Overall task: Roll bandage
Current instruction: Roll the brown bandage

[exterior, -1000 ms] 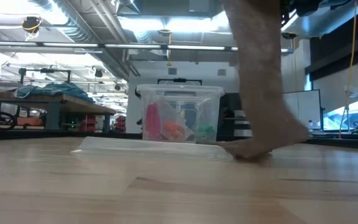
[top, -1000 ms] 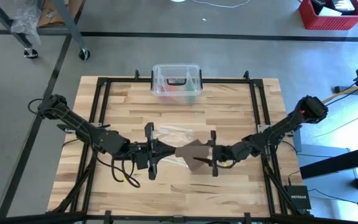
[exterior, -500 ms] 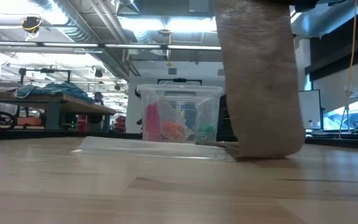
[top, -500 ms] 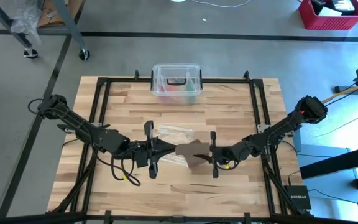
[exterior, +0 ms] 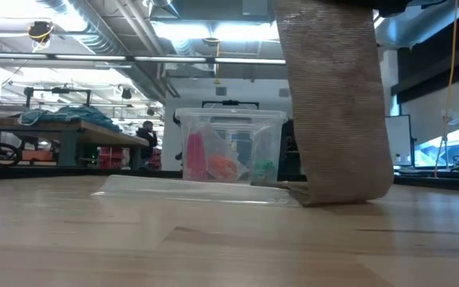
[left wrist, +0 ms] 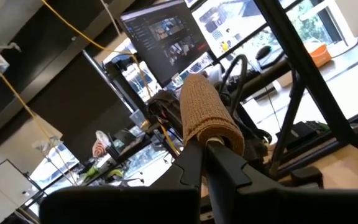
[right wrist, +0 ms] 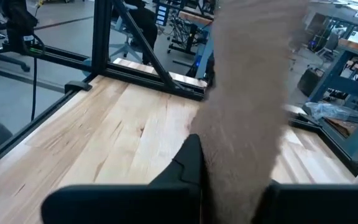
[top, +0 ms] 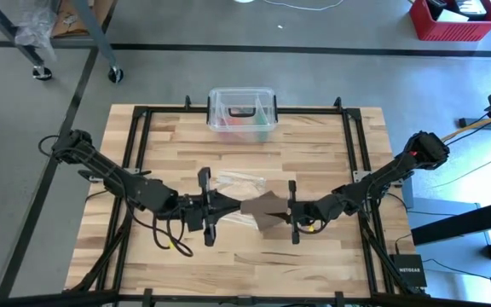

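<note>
Bandage [top: 262,210] fabric, a brown ribbed strip, spans the short gap between the two grippers over the middle of the wooden table [top: 314,153]. In the low view it hangs as a broad, flat band of fine woven knit [exterior: 337,104], its lower end curling where it meets the tabletop. The left gripper [top: 226,203] has its fingers closed tight on one end, where the left wrist view shows the fabric wound into a small rounded roll [left wrist: 207,115] sitting on the fingertips. The right gripper [top: 286,210] faces it from the right, fingers clamped shut on the strip, which fills the right wrist view as a pale brown sheet [right wrist: 244,106] rising from between them. A clear plastic bag [top: 239,182] lies flat just beyond the bandage. At the far edge of the table stands a clear plastic box [top: 242,113] with a black handle and colourful items inside.
</note>
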### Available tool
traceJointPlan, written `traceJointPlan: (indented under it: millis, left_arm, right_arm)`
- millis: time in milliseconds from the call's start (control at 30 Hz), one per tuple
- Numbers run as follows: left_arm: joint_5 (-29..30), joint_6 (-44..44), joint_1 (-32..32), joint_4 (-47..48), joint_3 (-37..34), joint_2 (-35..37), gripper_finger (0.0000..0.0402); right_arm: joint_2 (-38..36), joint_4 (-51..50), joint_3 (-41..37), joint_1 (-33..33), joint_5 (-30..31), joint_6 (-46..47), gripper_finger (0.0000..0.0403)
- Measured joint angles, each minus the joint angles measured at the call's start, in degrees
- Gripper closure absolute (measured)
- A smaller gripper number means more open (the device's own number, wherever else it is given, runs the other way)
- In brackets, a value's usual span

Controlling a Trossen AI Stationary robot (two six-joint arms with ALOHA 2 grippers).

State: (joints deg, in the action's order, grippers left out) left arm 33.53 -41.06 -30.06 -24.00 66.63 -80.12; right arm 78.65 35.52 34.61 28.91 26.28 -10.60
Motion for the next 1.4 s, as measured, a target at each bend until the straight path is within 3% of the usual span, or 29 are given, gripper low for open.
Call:
traceJointPlan:
  millis: [133,367,500,667,767,1000,1067,1167,1400]
  left_arm:
    - [0.78,-1.66,-0.66,-1.9,0.0,0.0,0.0402]
    - [7.68,-3.08,-1.47,-4.91,0.01,0.0,0.0402]
    - [4.24,0.51,0.37,-2.13,0.0,0.0,0.0401]
    - [4.49,4.84,3.21,-2.13,0.0,0.02,0.0402]
    - [4.4,6.11,4.7,-2.44,0.0,-0.42,0.0402]
    - [1.59,7.19,6.67,-8.59,-0.03,-0.48,0.0402]
    - [-1.62,7.58,6.92,-9.94,-0.04,-0.48,0.0402]
    - [-11.44,11.07,7.78,-11.25,-0.04,-0.48,0.0402]
    - [-22.3,18.26,9.41,-14.63,-0.04,-0.52,0.0402]
  right_arm:
    - [0.0,0.4,0.0,0.54,0.02,0.89,0.0399]
    - [0.0,-0.38,2.33,2.79,-0.4,3.03,0.0398]
    - [0.0,-6.23,7.19,4.94,-0.38,6.31,0.04]
    - [0.0,-16.11,13.24,9.5,2.34,6.25,0.0399]
    - [0.0,-17.59,14.62,11.99,5.97,6.1,0.04]
    - [0.25,-18.87,14.99,13.95,8.21,7.52,0.0397]
    - [0.66,-19.41,14.97,13.88,8.89,7.6,0.0397]
    - [1.29,-19.4,14.96,13.82,10.41,6.17,0.0397]
    - [2.27,-22.07,14.95,12.86,12.8,5.82,0.0396]
